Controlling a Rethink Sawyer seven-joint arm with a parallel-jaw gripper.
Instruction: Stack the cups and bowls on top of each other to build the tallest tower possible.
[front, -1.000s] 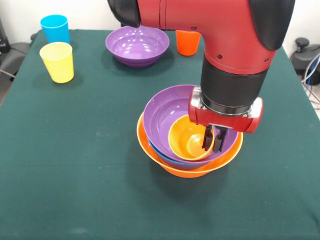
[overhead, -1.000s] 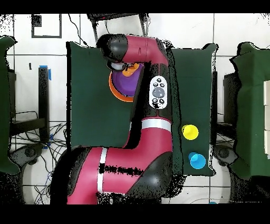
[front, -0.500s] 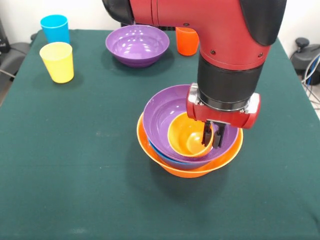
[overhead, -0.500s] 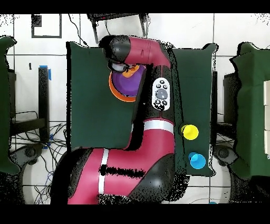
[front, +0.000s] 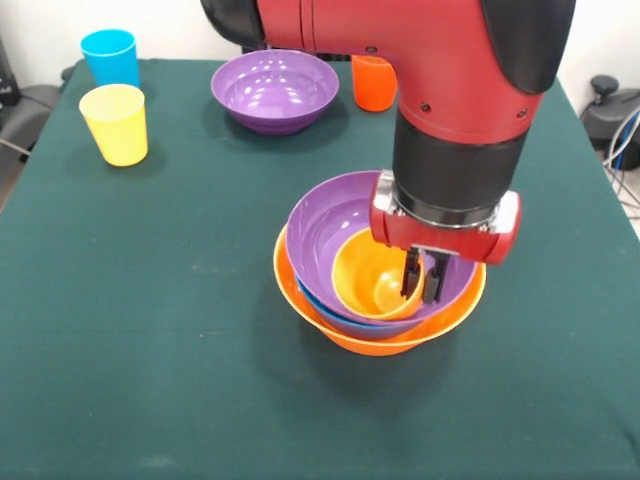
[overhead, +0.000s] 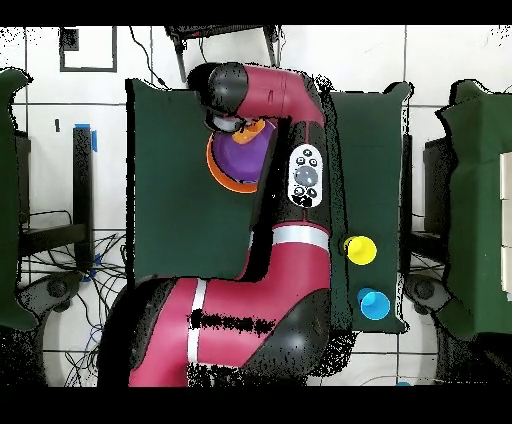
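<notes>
The tower (front: 378, 262) stands mid-table: a large orange bowl (front: 300, 305), a thin edge of a blue bowl (front: 318, 308) and a wide purple bowl (front: 320, 225), nested. An orange cup (front: 368, 280) lies tilted inside the purple bowl, mouth facing the camera. My gripper (front: 421, 283) comes down from above and is shut on the cup's right rim. In the overhead view the arm covers the gripper, and only the purple bowl (overhead: 240, 160), the orange bowl's rim (overhead: 215, 176) and part of the orange cup show.
A second purple bowl (front: 274, 88) and a red-orange cup (front: 375, 85) stand at the far side. A light blue cup (front: 110, 57) and a yellow cup (front: 115, 123) stand at the far left; the yellow cup (overhead: 360, 250) and light blue cup (overhead: 374, 304) also show from above.
The gripper and the orange cup have stayed in place inside the purple bowl. The other bowls and cups have not moved.
</notes>
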